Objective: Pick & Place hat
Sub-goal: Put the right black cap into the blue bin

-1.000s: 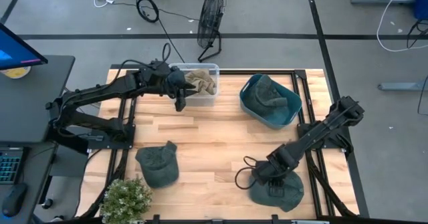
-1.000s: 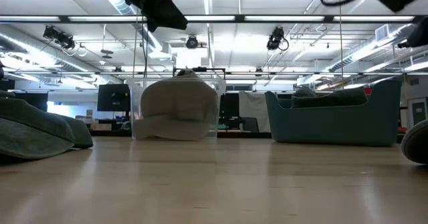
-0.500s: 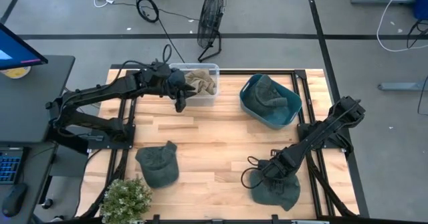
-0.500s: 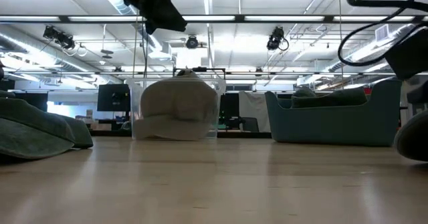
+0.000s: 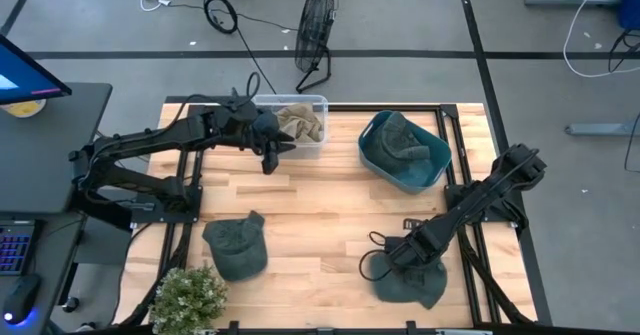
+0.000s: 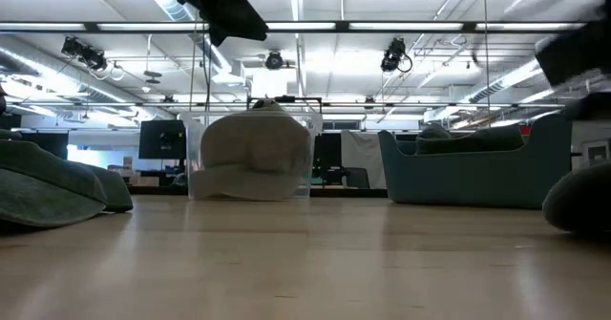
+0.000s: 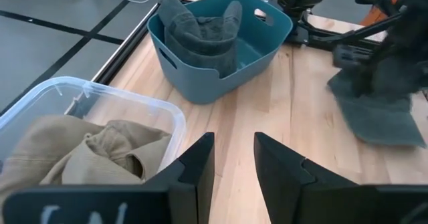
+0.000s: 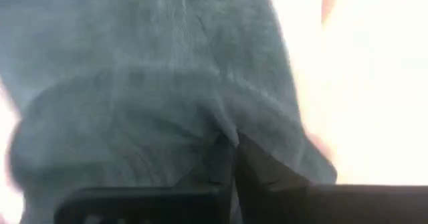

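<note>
The right pincer [image 5: 405, 258] was low at the near right part of the wooden surface [image 5: 320, 205], and its two fingers [image 8: 231, 164] were clenched on a fold of the grey-green hat [image 5: 410, 280]. In the right wrist view the cloth of this hat [image 8: 154, 83] filled almost the whole picture, with the fingers closed together on it. From above, the hat lay just under and near to the pincer, close to the near edge of the surface.

The left pincer [image 5: 272, 155] hung in the air just beside the clear plastic box [image 5: 300, 125] at the far left. Its fingers [image 7: 194, 167] stood a little apart and held nothing. A beige hat [image 5: 300, 122] lay inside this box.

To the right of the box stood a blue tub [image 5: 402, 153] with one dark hat [image 5: 400, 137] in it. Another grey-green hat [image 5: 236, 245] lay on the surface at the near left, and a small green plant [image 5: 188, 297] stood just beside it at the near edge. On the floor beyond the far edge stood a black fan [image 5: 313, 30].
</note>
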